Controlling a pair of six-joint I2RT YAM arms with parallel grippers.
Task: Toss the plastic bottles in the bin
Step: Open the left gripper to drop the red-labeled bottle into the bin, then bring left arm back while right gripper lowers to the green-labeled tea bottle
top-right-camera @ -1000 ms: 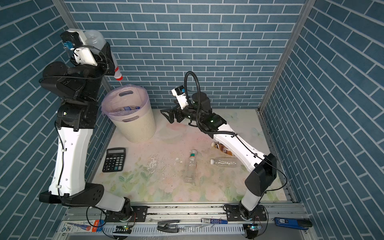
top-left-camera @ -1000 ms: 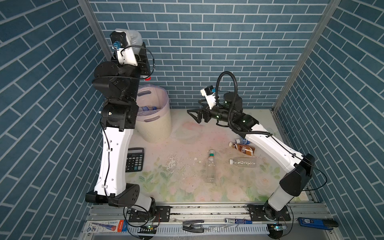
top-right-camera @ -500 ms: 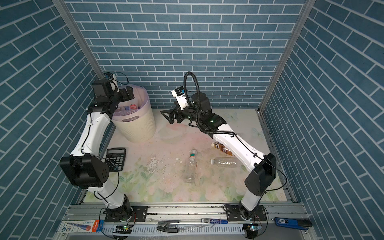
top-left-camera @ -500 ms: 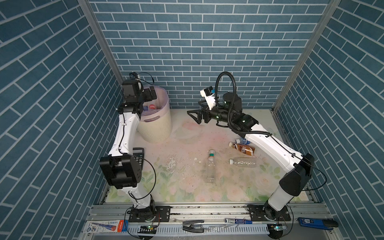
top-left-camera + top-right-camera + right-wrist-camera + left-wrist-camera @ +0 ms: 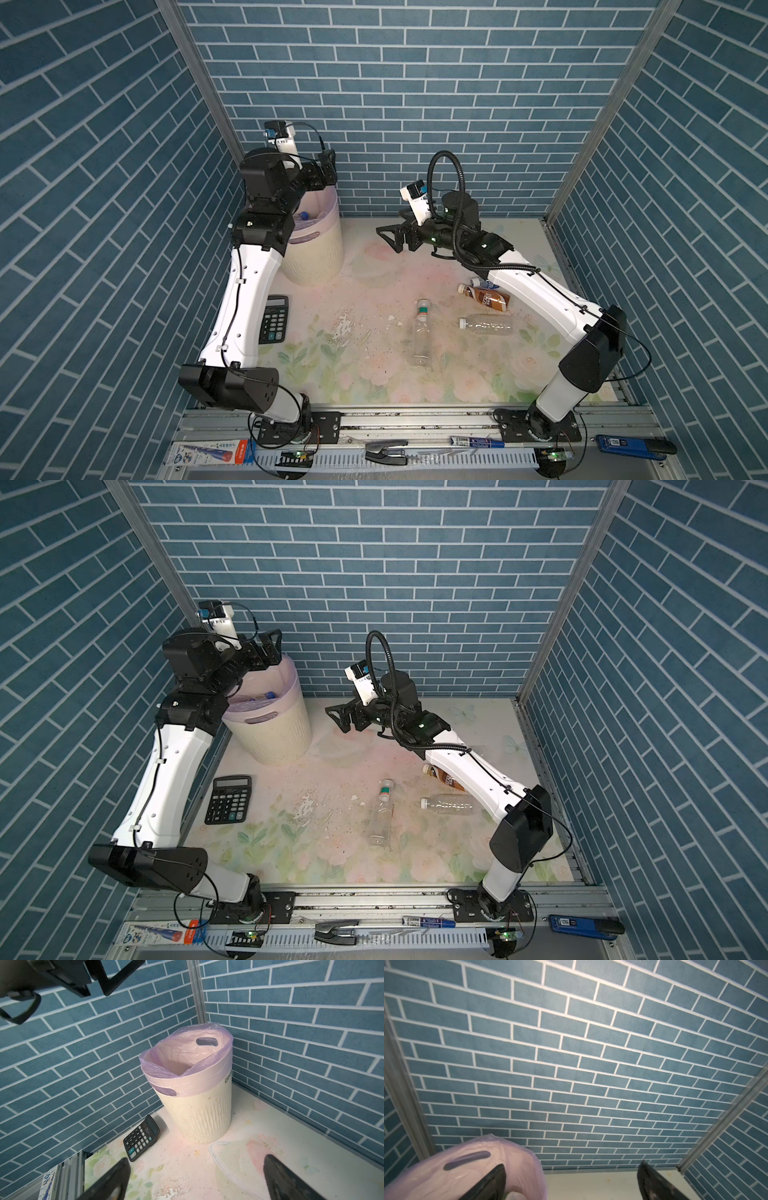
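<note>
The bin (image 5: 316, 253) (image 5: 272, 735) (image 5: 197, 1109) is cream, ribbed and lined with a pink bag (image 5: 471, 1167); it stands in the far left corner. A blue-capped bottle (image 5: 304, 215) (image 5: 270, 695) lies inside it. My left gripper (image 5: 328, 168) (image 5: 272, 646) (image 5: 571, 1164) hangs open and empty above the bin's far rim. My right gripper (image 5: 388, 237) (image 5: 337, 717) (image 5: 196, 1158) is open and empty above the mat, right of the bin. On the mat lie a clear green-banded bottle (image 5: 422, 328) (image 5: 383, 812), a plain clear one (image 5: 486, 325) (image 5: 449, 806) and a brown-labelled one (image 5: 486, 297) (image 5: 442, 776). A blue-labelled bottle (image 5: 482, 283) is half hidden by the right arm.
A black calculator (image 5: 274, 318) (image 5: 229, 800) (image 5: 142, 1137) lies near the left wall in front of the bin. Blue brick walls close in on three sides. Pens and a blue tool (image 5: 623, 444) rest on the front rail (image 5: 415, 419).
A second ago my left gripper held a white bottle with a red cap high over the bin. It has opened and let the bottle go, and now stands empty. The right arm has dipped slightly.
</note>
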